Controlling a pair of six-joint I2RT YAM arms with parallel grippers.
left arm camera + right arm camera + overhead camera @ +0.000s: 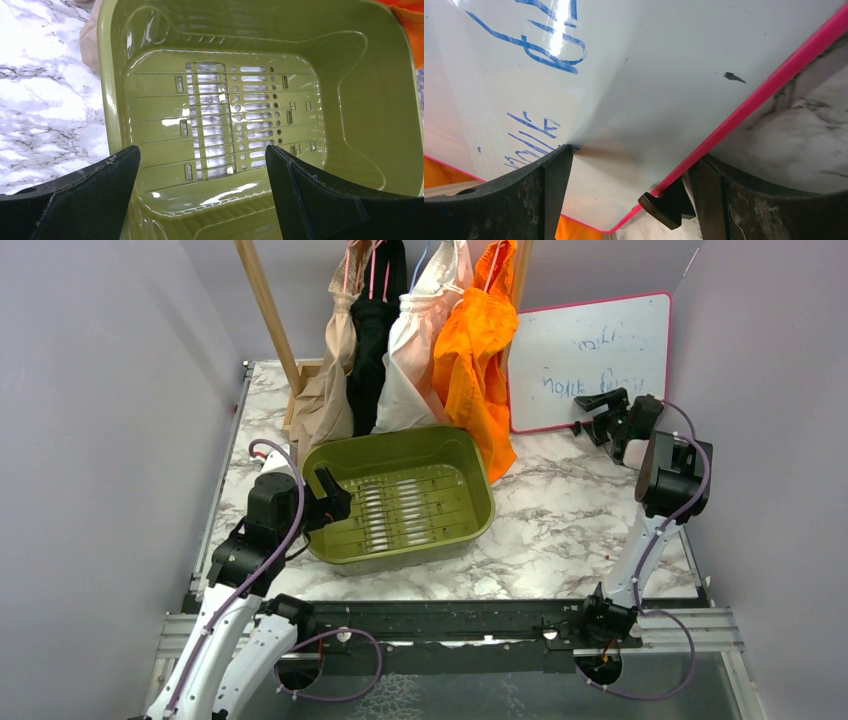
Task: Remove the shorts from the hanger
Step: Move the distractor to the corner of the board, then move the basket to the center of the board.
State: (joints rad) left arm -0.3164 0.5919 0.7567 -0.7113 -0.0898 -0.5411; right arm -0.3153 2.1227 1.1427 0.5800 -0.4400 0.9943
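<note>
Four shorts hang side by side on hangers from a wooden rack at the back: tan-beige shorts (pixel 325 390), black shorts (pixel 372 335), cream-white shorts (pixel 412 350) and bright orange shorts (pixel 478 360). Their lower ends hang just behind the green basket (pixel 478 472). My left gripper (pixel 330 498) is open and empty over the basket's near-left rim; its wrist view looks into the empty basket (pixel 115 75). My right gripper (pixel 600 410) is open and empty, close in front of the whiteboard (pixel 590 360). A bit of orange fabric (pixel 444 175) shows past the board's edge.
The pink-framed whiteboard (pixel 649 75) leans against the back wall at the right on small black feet (pixel 664 205). A wooden rack post (pixel 268 310) slants up at the back left. Grey walls enclose the marble table (pixel 570 530) on both sides.
</note>
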